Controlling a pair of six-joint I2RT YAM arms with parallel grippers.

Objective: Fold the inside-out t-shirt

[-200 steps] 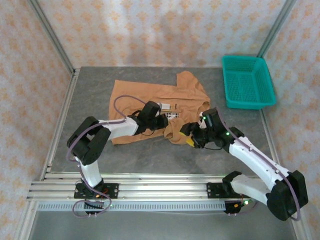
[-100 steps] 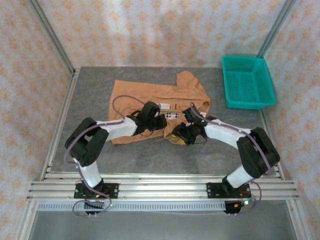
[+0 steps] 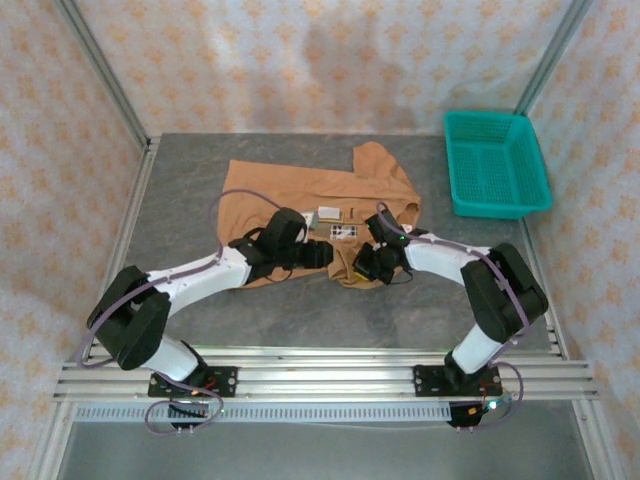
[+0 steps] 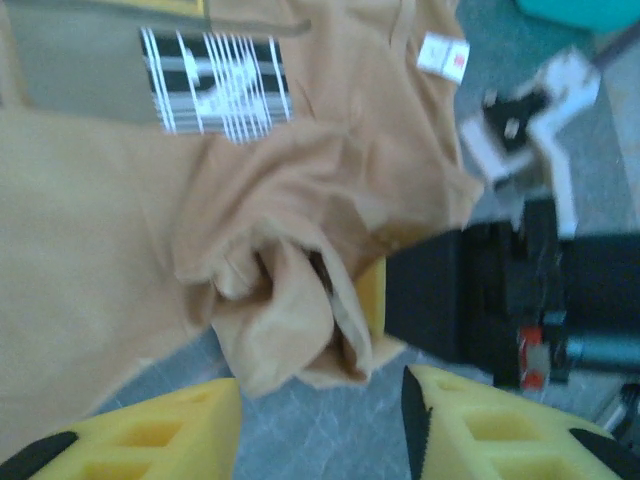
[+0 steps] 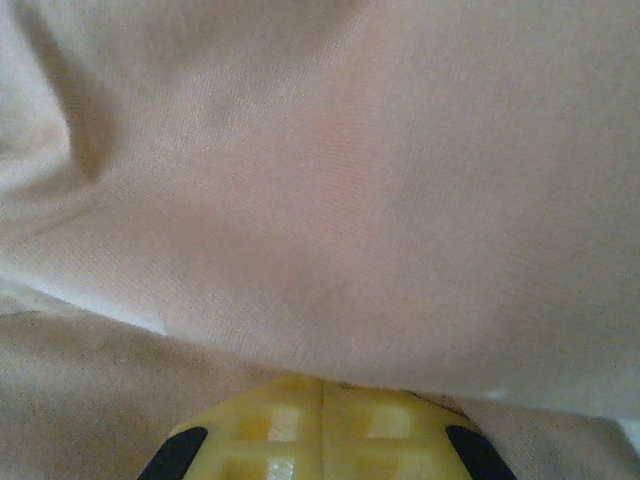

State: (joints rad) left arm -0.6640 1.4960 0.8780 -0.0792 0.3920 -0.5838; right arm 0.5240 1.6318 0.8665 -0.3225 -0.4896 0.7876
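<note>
**Shirt status: one pinch on, other fingers spread**

Fabric first: the inside-out t-shirt [image 3: 300,190] is laid out across the far middle of the table [image 3: 300,310], mostly flat, with a rumpled bunched fold [image 4: 290,290] at its near right part. A white label [image 4: 443,55] and a striped print patch [image 4: 215,85] can be seen on the cloth. The teal basket [image 3: 497,165] is parked at the far right corner, well apart from the shirt.

The right gripper [image 5: 320,395] is seen with its fingers pressed together and the tips buried under cloth, so a thin layer of the bunched fold is judged to be pinched, though the actual contact is hidden. The left gripper [image 4: 322,385] is held with its fingers spread, just short of that same fold, nothing between them.

Handling-wise, the shirt should be treated as light, limp and totally shapeless. It will sag from wherever it's lifted, and a loose pinch can be slipped out of pretty easily. A seam or hem edge is probably best grabbed rather than a puffy wrinkle, and two well-spaced grips are likely needed so the cloth gets pulled flat instead of balled up.
</note>
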